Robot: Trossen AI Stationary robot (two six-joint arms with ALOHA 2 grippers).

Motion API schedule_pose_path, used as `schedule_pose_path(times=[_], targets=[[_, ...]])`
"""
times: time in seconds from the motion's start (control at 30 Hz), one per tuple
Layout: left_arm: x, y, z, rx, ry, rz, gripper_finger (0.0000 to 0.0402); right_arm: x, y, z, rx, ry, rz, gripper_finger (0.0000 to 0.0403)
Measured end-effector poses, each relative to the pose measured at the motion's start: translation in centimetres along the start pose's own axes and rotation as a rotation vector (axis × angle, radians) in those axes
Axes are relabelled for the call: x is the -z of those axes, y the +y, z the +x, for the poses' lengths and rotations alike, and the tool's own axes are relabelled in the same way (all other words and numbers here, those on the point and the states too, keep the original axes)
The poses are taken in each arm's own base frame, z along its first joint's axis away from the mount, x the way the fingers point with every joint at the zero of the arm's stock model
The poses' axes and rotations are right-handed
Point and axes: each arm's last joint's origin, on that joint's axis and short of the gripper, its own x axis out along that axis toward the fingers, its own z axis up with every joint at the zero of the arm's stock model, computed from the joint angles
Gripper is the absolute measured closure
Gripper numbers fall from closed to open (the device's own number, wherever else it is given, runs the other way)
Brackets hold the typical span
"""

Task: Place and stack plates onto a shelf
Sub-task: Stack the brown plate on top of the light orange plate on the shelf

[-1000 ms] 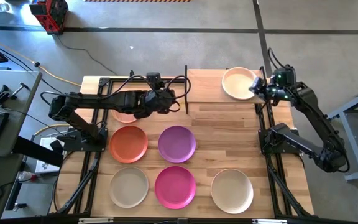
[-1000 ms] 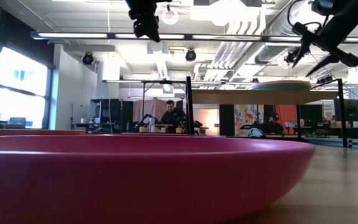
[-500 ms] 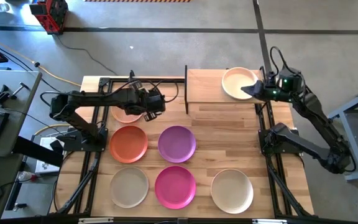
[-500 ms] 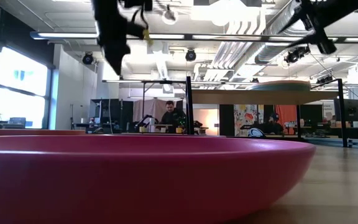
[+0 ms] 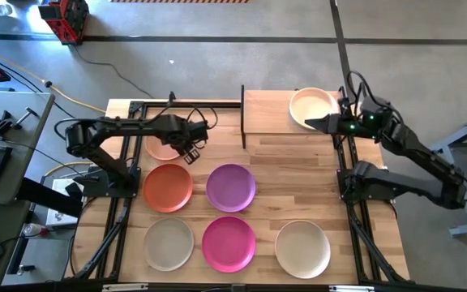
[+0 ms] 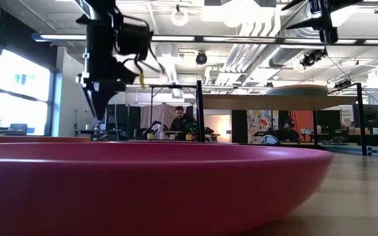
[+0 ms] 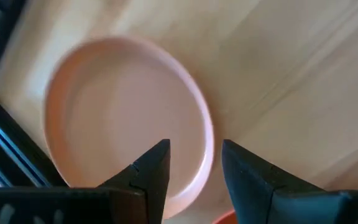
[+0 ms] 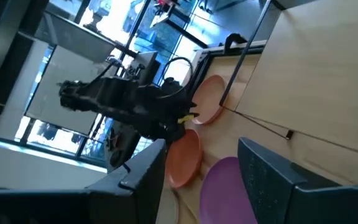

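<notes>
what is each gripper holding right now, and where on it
Nothing is held. The left gripper is open above the peach-pink plate, its fingers not on the rim. The right gripper is open and empty beside the shelf.

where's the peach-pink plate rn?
High view: peach-pink plate lies on the table's back left, just behind the orange plate, under the open left gripper.

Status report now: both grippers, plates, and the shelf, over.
Left gripper open above peach-pink plate. Right gripper open, empty, by the shelf. Cream plate on shelf. Nothing blocking.
</notes>
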Motion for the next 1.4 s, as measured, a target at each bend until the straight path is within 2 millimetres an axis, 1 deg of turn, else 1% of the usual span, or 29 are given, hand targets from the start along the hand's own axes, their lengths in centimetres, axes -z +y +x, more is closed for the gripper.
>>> schedule_pose_path(times=[0.17, 0.33, 0.47, 0.63, 0.8, 1.03, 1.2, 1.4], targets=[[0.7, 0.2, 1.5, 0.026, 0.044, -0.040, 0.0266, 0.5, 0.3, 0.1, -0.007, 0.016, -0.013, 0.0220], [1.0, -0.2, 2.7, 0.098, 0.038, -0.055, 0.0266, 0.6, 0.4, 0.2, 0.013, -0.009, -0.021, 0.0220], [1.1, -0.3, 3.1, 0.124, 0.031, -0.059, 0.0266, 0.7, 0.5, 0.3, 0.017, -0.011, -0.023, 0.0220], [1.0, -0.4, 3.6, 0.121, 0.038, -0.064, 0.0266, 0.7, 0.5, 0.3, 0.018, -0.012, -0.023, 0.0220], [0.8, -0.6, 4.4, 0.109, 0.066, -0.059, 0.0266, 0.7, 0.5, 0.3, 0.018, -0.013, -0.023, 0.0220], [0.6, -0.7, 6.3, 0.080, 0.138, -0.065, 0.0269, 0.7, 0.5, 0.3, 0.018, -0.013, -0.023, 0.0220], [0.5, -0.6, 7.0, 0.071, 0.162, -0.069, 0.0293, 0.7, 0.5, 0.3, 0.018, -0.013, -0.024, 0.0220], [0.5, -0.6, 6.9, 0.074, 0.161, -0.023, 0.0362, 0.7, 0.5, 0.3, 0.018, -0.012, -0.023, 0.0220]])
